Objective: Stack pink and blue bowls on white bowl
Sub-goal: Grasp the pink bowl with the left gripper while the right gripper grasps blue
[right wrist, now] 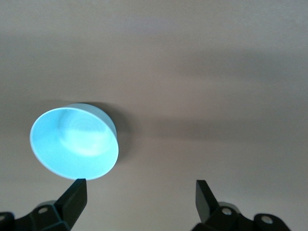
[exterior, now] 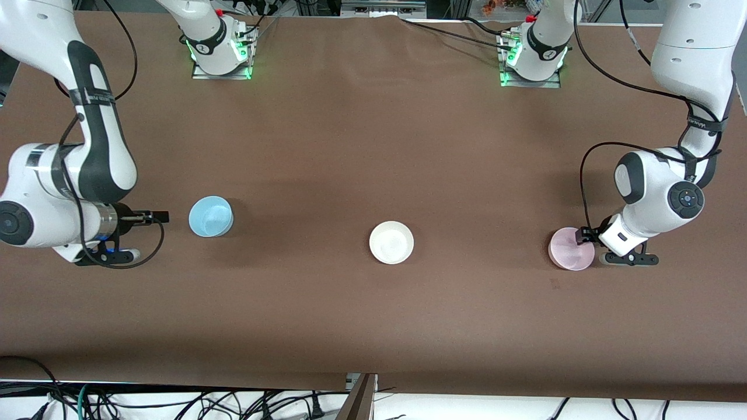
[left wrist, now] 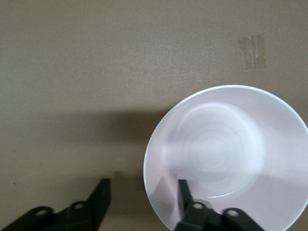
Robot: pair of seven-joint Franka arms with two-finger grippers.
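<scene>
The white bowl (exterior: pixel 391 242) stands in the middle of the table. The pale pink bowl (exterior: pixel 571 249) stands toward the left arm's end and fills much of the left wrist view (left wrist: pixel 226 154). My left gripper (exterior: pixel 583 236) (left wrist: pixel 143 192) is open and straddles the pink bowl's rim, one finger (left wrist: pixel 185 192) inside the bowl and the other outside. The sky blue bowl (exterior: pixel 210 216) stands toward the right arm's end and also shows in the right wrist view (right wrist: pixel 74 142). My right gripper (exterior: pixel 156 217) (right wrist: pixel 140 192) is open and empty beside the blue bowl, apart from it.
The brown table (exterior: pixel 373 146) carries only the three bowls. A piece of clear tape (left wrist: pixel 252 52) lies on the cloth near the pink bowl. The arm bases (exterior: pixel 222 52) (exterior: pixel 531 58) stand along the edge farthest from the front camera.
</scene>
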